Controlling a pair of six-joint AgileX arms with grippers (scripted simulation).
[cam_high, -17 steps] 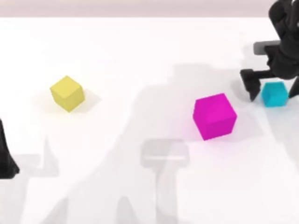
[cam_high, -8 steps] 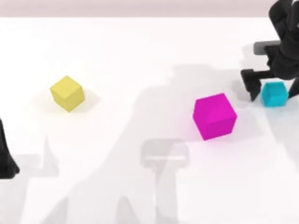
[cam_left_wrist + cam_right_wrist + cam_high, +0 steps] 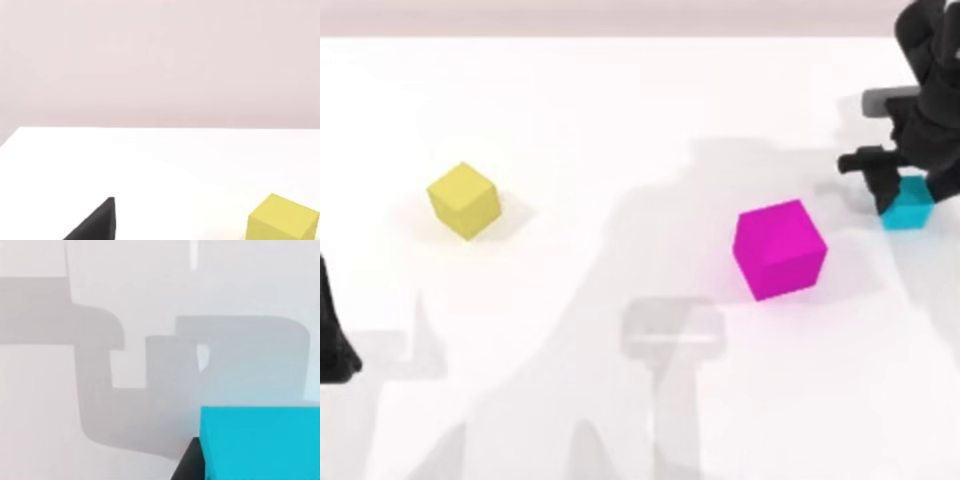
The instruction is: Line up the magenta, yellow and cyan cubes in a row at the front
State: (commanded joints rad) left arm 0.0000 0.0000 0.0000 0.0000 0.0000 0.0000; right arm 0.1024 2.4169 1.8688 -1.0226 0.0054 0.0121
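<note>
Now that the right gripper [image 3: 910, 185] has drawn its fingers in against the small matte cyan cube [image 3: 908, 205] — a second ago they stood well clear on either side — you can take the grasp as made, or nearly so. You should expect a lift next, then a carry toward the front. That cube sits at the table's [image 3: 620, 120] far right, just beside the large plain magenta cube [image 3: 780, 250]; the right wrist view shows its flat, bright face tight against a dark finger. The mid-sized dull yellow cube [image 3: 465, 200] rests well apart at the left — untouched. Your left arm sits parked at the left edge; its jaws I cannot tell.
</note>
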